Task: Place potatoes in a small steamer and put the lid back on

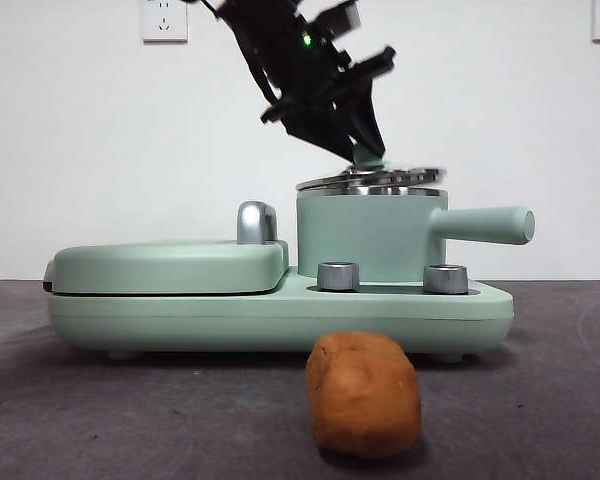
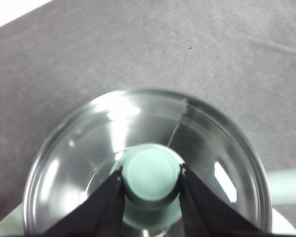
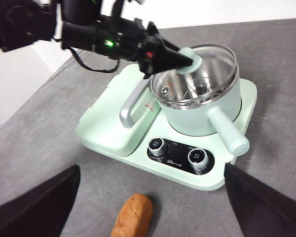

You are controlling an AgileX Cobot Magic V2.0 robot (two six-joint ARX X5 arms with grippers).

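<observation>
The small steamer (image 1: 370,235) (image 3: 202,118) stands on the right half of a mint-green appliance, its handle (image 1: 485,225) pointing right. My left gripper (image 1: 365,150) (image 2: 151,170) (image 3: 190,60) is shut on the green knob of the glass lid (image 1: 375,180) (image 2: 89,163) (image 3: 214,61), which sits tilted just above the pot's rim. The pot's steel inside shows through the glass. One orange-brown bread roll (image 1: 365,395) (image 3: 133,217) lies on the grey table in front of the appliance. My right gripper (image 3: 152,170) hangs open high above the bread roll, holding nothing.
The appliance base (image 1: 280,315) carries a flat closed grill plate (image 1: 170,265) with a chrome handle (image 1: 257,222) on its left half. Two knobs (image 3: 158,145) (image 3: 197,157) sit on the base's front. A white wall with outlets (image 1: 164,20) stands behind.
</observation>
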